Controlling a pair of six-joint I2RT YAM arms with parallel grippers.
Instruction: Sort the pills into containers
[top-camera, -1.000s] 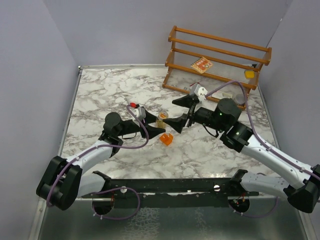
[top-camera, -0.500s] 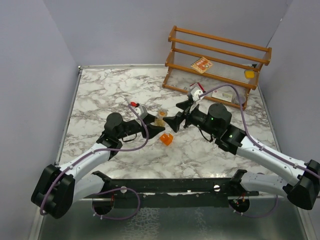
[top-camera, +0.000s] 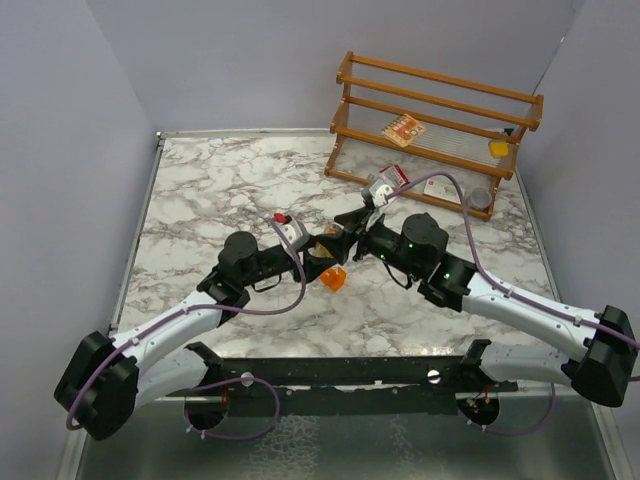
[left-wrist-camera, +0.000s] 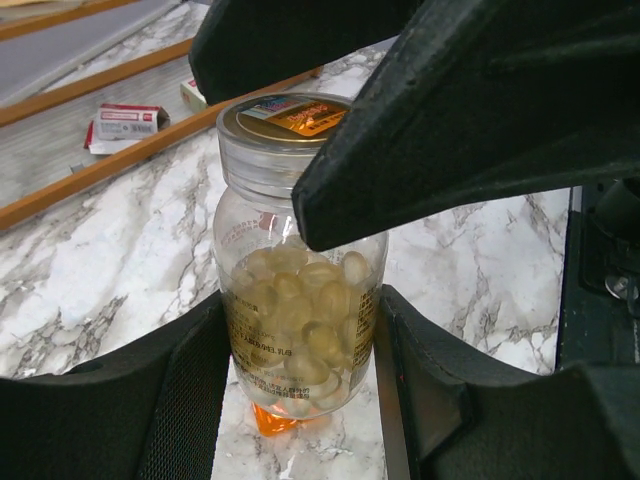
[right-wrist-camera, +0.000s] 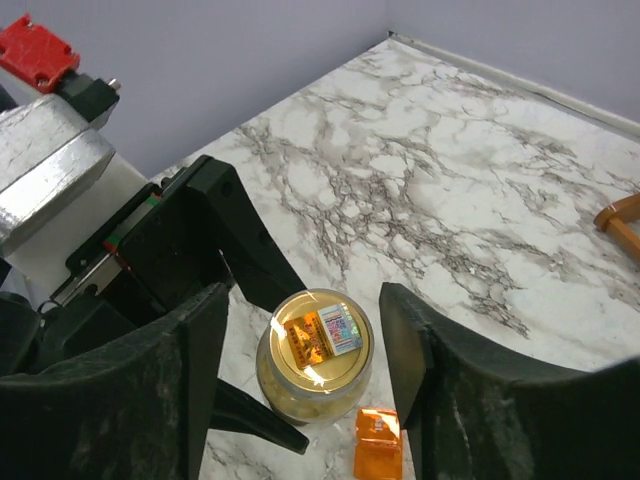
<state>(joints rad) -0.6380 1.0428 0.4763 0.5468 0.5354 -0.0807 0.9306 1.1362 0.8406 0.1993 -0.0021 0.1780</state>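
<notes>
The clear jar (left-wrist-camera: 300, 300) holds tan-yellow pills and has a gold lid with a sticker (right-wrist-camera: 318, 335). My left gripper (left-wrist-camera: 305, 335) is shut on the jar's body, one finger on each side. My right gripper (right-wrist-camera: 303, 300) is open, its fingers (right-wrist-camera: 410, 340) flanking the lid with gaps on both sides. In the top view both grippers meet at the jar (top-camera: 327, 243) at mid table; the jar is mostly hidden there. The orange box (top-camera: 333, 278) lies on the marble just in front of the jar, and shows in the right wrist view (right-wrist-camera: 378, 455) and under the jar in the left wrist view (left-wrist-camera: 268, 420).
A wooden rack (top-camera: 440, 110) stands at the back right with a red-and-white packet (top-camera: 403, 130) and a yellow item (top-camera: 497, 148) on it. A grey tin (top-camera: 480, 197) and another packet (left-wrist-camera: 125, 120) lie by the rack's foot.
My left gripper has hardly moved and is still closed round the jar. My right gripper has swung left and now straddles the jar's lid. The orange box has not moved.
</notes>
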